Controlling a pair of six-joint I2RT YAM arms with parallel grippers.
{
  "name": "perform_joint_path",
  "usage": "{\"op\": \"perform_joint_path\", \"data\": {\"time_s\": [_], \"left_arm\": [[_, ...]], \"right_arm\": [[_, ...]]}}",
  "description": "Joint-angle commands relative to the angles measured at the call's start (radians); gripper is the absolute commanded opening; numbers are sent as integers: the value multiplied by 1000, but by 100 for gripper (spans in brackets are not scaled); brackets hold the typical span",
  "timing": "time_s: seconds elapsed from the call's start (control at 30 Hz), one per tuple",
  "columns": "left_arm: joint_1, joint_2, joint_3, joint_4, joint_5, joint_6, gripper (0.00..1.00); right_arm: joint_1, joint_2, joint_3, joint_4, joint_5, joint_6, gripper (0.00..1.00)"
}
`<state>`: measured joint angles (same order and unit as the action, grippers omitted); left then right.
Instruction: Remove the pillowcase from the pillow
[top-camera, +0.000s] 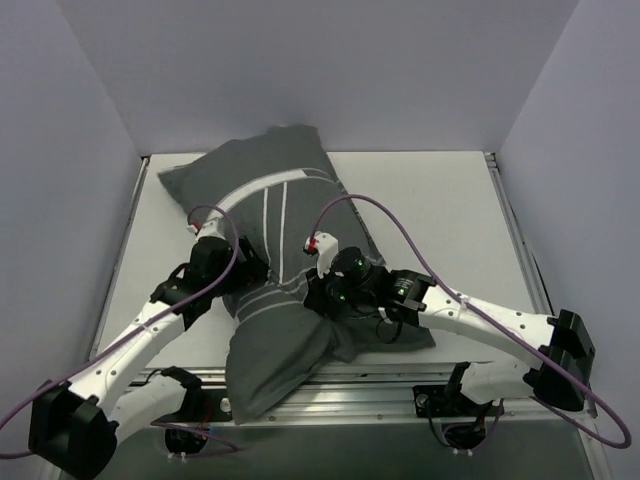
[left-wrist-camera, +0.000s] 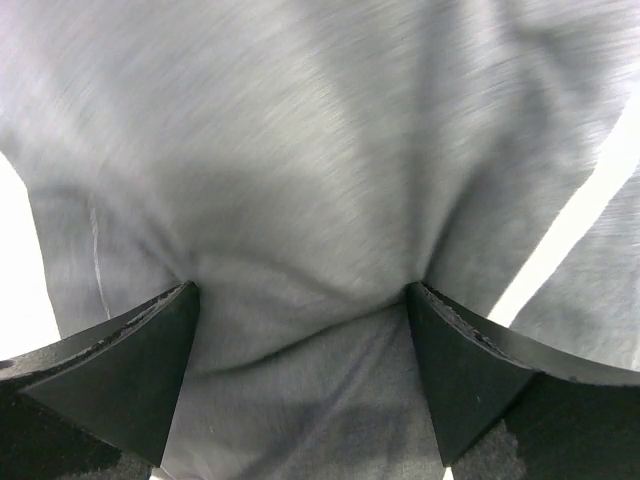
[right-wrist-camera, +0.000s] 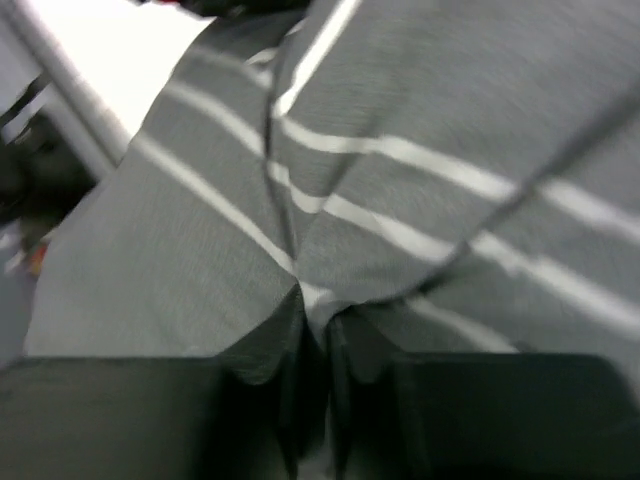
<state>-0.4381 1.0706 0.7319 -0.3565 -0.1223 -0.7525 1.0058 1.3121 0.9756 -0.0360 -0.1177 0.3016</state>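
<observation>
Fingers of the right end effector (right-wrist-camera: 315, 345) fill the foreground of the right wrist view, closed together on a raised fold of the pillowcase (right-wrist-camera: 420, 120), on its striped face. Left end effector (left-wrist-camera: 302, 292): jaws wide apart, both tips pressed into plain grey cloth that bulges between them. Seen from above, the plump pillowcase lies diagonally across the white tabletop (top-camera: 440, 200), its near end over the metal rail (top-camera: 380, 385); both end effectors meet it at mid-length, from opposite sides.

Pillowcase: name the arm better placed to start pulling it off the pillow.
Right. The right gripper is shut on a pinched fold of the pillowcase, so it can probably pull now. The left gripper stands wide open against it, gripping nothing.
</observation>
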Motion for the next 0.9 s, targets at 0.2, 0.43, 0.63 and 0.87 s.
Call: {"op": "perform_joint_path", "data": {"time_s": [0.2, 0.43, 0.63, 0.87], "left_arm": [[-51, -265, 12, -301, 29, -27, 94], [42, -123, 285, -332, 44, 134, 94], [124, 73, 440, -219, 205, 199, 94], [119, 350, 544, -147, 322, 226, 94]], "right_arm": [[47, -128, 176, -200, -67, 24, 73], [-260, -74, 377, -300, -42, -7, 94], [-611, -57, 342, -217, -121, 89, 100], [-842, 29, 112, 109, -299, 345, 98]]}}
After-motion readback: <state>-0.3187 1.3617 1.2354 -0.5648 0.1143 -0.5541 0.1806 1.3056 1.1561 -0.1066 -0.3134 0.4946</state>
